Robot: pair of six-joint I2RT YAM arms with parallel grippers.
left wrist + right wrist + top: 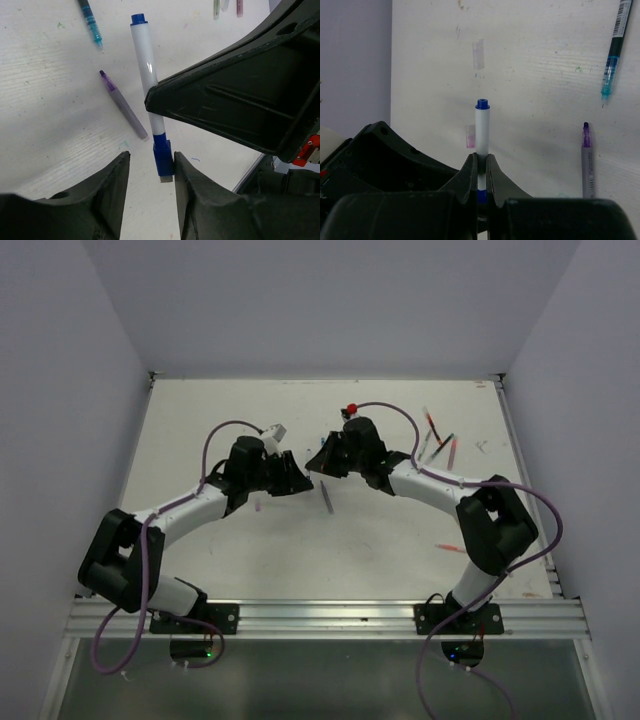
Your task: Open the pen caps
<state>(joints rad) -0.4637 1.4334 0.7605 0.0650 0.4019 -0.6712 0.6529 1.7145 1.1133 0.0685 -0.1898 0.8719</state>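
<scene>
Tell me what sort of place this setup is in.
Probably a robotics lab test cell: plain walls box in an ink-marked white table, and two arms are bolted to an aluminium rail.

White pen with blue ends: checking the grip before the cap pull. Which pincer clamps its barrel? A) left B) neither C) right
C: the right pincer is shut on the barrel of the white pen; the left pincer merely flanks the blue cap, jaws apart.
</scene>
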